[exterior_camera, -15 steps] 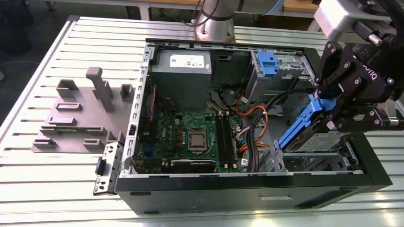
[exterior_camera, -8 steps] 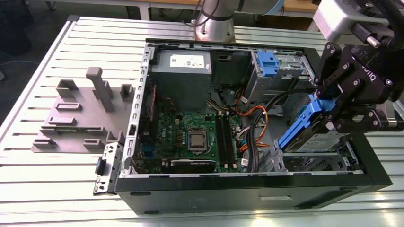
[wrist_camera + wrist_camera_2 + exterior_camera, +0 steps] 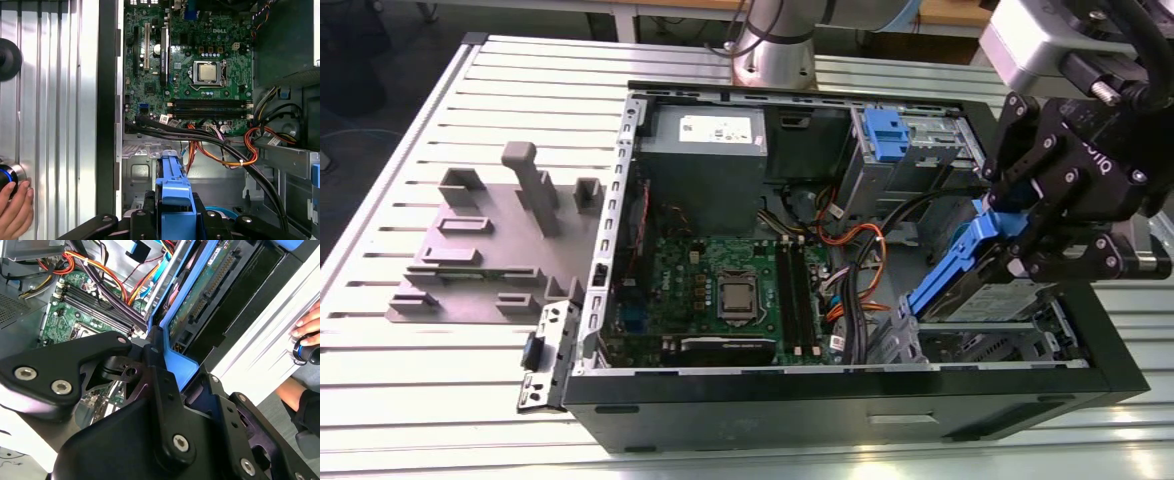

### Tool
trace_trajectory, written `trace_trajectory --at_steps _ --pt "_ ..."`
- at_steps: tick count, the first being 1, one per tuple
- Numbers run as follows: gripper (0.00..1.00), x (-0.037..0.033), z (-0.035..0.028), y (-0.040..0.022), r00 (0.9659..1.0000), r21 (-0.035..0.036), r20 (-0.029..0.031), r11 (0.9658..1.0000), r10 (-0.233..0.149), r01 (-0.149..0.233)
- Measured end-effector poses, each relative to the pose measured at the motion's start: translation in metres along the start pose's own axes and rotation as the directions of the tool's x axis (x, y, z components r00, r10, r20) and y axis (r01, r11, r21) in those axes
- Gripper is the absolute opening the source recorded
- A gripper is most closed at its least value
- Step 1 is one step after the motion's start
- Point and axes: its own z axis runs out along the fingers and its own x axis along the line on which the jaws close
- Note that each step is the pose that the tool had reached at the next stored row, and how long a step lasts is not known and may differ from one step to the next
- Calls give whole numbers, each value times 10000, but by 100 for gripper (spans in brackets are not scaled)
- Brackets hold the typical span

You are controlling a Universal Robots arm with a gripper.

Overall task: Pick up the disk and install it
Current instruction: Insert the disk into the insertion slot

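Exterior view shows the pincer [image 3: 1025, 250] clamped on the disk [image 3: 945, 272], nearly upright over the right part of the case [image 3: 854, 400]; it may jam crooked or snag the cables [image 3: 857, 240].

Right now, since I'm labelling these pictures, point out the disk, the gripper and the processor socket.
the disk [image 3: 942, 284], exterior view, on its blue carrier rail.
the gripper [image 3: 1041, 258], exterior view, between the fingertips clamping the disk.
the processor socket [image 3: 207, 73], first wrist view, on its silver middle.

White sticker [image 3: 718, 128] on the grey metal box [image 3: 700, 165], its print unreadable.
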Motion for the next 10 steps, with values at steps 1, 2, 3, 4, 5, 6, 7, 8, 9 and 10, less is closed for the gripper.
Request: trace_trajectory --at_steps 1,2,3,4,5,6,7,8,9,10 --pt "36 0 2 0 10000 0 0 10000 0 0" --pt "36 0 5 0 10000 0 0 10000 0 0" --pt "36 0 7 0 10000 0 0 10000 0 0" --pt "36 0 9 0 10000 0 1 10000 0 0" --pt "36 0 11 0 10000 0 0 10000 0 0" --pt "36 1 14 0 10000 0 0 10000 0 0" --pt "36 1 16 0 10000 0 0 10000 0 0" --pt "36 1 18 0 10000 0 0 10000 0 0" --pt "36 1 20 0 10000 0 0 10000 0 0" --pt "36 1 22 0 10000 0 -1 10000 0 0"
